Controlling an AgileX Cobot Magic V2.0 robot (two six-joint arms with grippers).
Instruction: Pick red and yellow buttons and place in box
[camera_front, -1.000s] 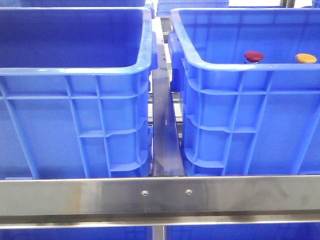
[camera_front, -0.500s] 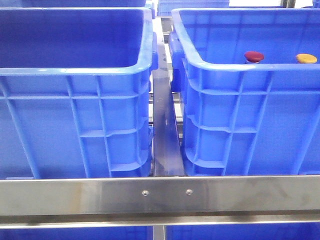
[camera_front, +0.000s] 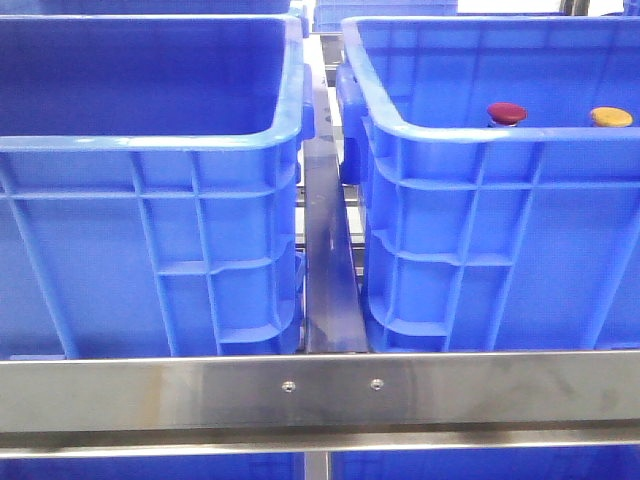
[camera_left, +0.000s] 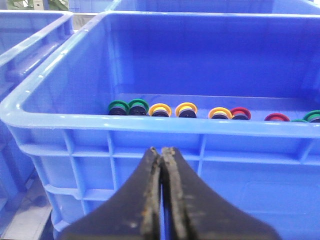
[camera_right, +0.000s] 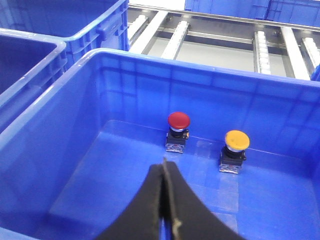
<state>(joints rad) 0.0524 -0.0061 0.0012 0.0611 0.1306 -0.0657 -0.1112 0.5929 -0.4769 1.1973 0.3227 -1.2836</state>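
Two big blue boxes stand side by side: the left box (camera_front: 150, 140) and the right box (camera_front: 450, 135). A red button (camera_front: 507, 112) and a yellow button (camera_front: 611, 117) stand upright on the right box's floor near its far wall. In the right wrist view my right gripper (camera_right: 164, 162) is shut and empty, above that floor, short of the red button (camera_right: 178, 120) and the yellow button (camera_right: 236, 139). My left gripper (camera_left: 161, 150) is shut and empty outside a blue box's near wall (camera_left: 150, 122). Several green, yellow and red buttons (camera_left: 186, 109) line that box's floor.
A steel rail (camera_front: 320, 390) crosses in front of both boxes, and a narrow metal strip (camera_front: 330, 260) runs between them. More blue crates (camera_right: 65, 20) and conveyor rollers (camera_right: 260, 47) lie beyond. Neither arm shows in the front view.
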